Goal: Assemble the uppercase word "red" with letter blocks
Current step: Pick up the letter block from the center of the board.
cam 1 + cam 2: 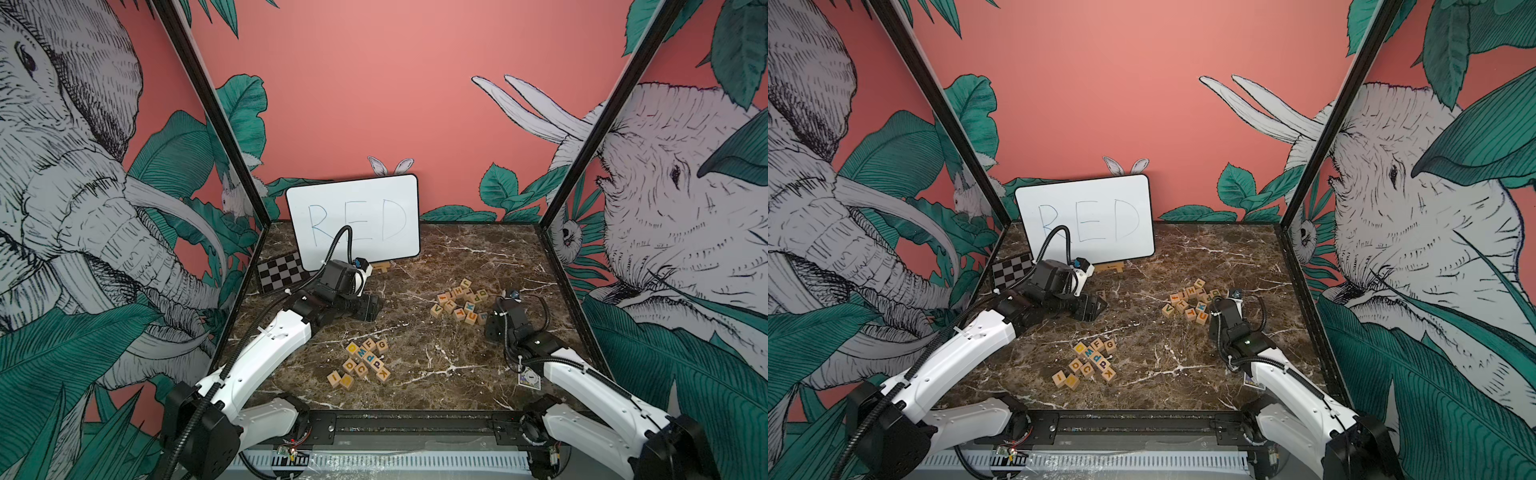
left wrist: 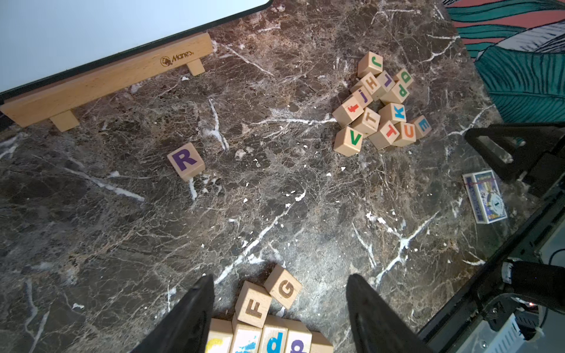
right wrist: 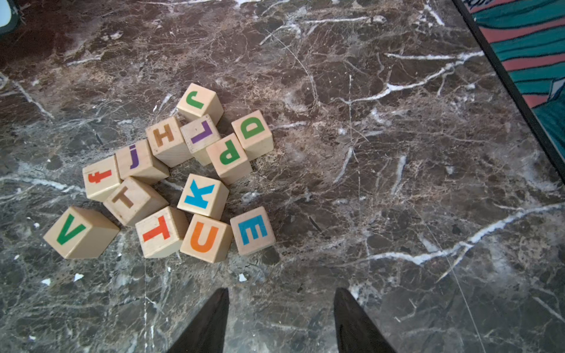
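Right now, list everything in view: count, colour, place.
R block: one, light wood, purple letter, alone before the wooden stand.
Far blocks: thirteen, light wood, mixed letters, clustered by the right gripper; blue E and green D among them.
Near blocks: about eleven, same kind, front middle.
Whiteboard: one, white, blue "RED", at the back.
Wooden stand: one, pale, under the whiteboard.
Checkerboard: one, black and grey, back left.
Small box: one, blue and white, front right.
Table: one, brown marble.
Left gripper: open, empty.
Right gripper: open, empty.
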You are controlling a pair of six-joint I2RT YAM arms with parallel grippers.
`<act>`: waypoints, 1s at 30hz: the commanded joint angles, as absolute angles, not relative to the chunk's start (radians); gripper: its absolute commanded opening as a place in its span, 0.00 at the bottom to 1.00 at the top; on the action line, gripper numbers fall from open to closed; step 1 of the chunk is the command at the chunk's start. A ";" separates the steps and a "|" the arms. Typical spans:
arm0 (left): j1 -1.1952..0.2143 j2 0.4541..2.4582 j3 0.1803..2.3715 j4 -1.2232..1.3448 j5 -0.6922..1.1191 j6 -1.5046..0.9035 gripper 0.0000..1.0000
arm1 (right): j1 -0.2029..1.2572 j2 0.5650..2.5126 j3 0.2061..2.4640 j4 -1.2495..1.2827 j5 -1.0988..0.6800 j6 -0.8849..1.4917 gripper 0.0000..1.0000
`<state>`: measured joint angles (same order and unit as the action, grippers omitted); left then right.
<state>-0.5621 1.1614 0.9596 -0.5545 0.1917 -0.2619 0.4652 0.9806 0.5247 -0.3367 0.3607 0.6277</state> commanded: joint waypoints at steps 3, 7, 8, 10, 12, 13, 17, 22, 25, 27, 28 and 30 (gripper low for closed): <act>-0.560 1.122 0.945 -0.554 0.158 -0.266 0.71 | 0.460 1.049 0.619 -0.445 0.352 0.927 0.56; -0.560 1.120 0.946 -0.554 0.160 -0.271 0.71 | 0.454 1.101 0.671 -0.506 0.332 1.154 0.56; -0.560 1.119 0.946 -0.554 0.158 -0.271 0.71 | 0.450 1.117 0.681 -0.510 0.323 1.203 0.57; -0.560 1.117 0.946 -0.554 0.156 -0.273 0.71 | 0.443 1.165 0.696 -0.505 0.303 1.280 0.57; -0.559 1.117 0.945 -0.553 0.156 -0.273 0.71 | 0.432 1.222 0.718 -0.497 0.279 1.316 0.56; -0.560 1.114 0.945 -0.555 0.158 -0.273 0.71 | 0.425 1.254 0.733 -0.493 0.268 1.327 0.56; -0.560 1.110 0.942 -0.552 0.155 -0.273 0.71 | 0.415 1.351 0.795 -0.491 0.260 1.344 0.54; -0.560 1.106 0.941 -0.551 0.154 -0.272 0.71 | 0.411 1.419 0.847 -0.491 0.274 1.360 0.54; -0.560 1.104 0.940 -0.549 0.146 -0.270 0.71 | 0.408 1.441 0.858 -0.502 0.285 1.399 0.55; -0.560 1.103 0.940 -0.551 0.143 -0.268 0.71 | 0.407 1.454 0.859 -0.499 0.284 1.422 0.55; -0.560 1.102 0.940 -0.551 0.143 -0.268 0.71 | 0.407 1.461 0.861 -0.501 0.280 1.429 0.55; -0.560 1.100 0.940 -0.551 0.141 -0.268 0.71 | 0.406 1.476 0.874 -0.523 0.278 1.447 0.55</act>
